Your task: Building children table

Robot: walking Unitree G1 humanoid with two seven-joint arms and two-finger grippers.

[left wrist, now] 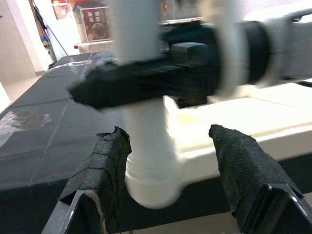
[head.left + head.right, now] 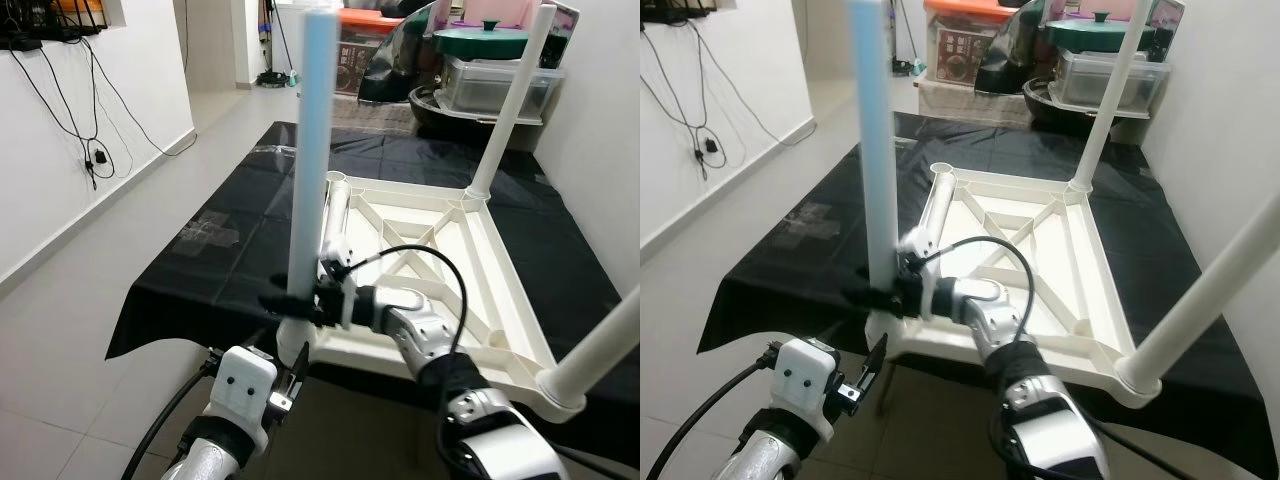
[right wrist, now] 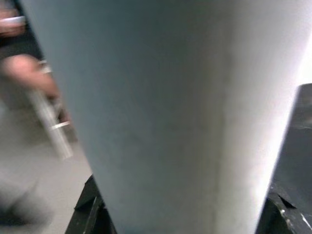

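Behind leg (image 3: 165, 112), blurred person (image 3: 24, 73)

**Right gripper clamped low on the pale blue leg**

The right gripper (image 2: 883, 297), its black fingers closed around a tall pale blue plastic table leg (image 2: 872, 150), grips that leg just above its socket. The leg stands upright, rising past the top edge of the view. Directly beneath the gripper is the near-left corner of the upturned white plastic table top (image 2: 1040, 250), ribbed with crossing struts, lying on a black cloth-covered table (image 2: 810, 230). Below and slightly nearer than the right gripper, the left gripper (image 2: 872, 365) is held level in front of the table edge, its fingers apart. Well beyond the right gripper stands a white upright leg (image 2: 1108, 100); nearer, on the opposite side, another white leg (image 2: 1210, 300) appears tilted.
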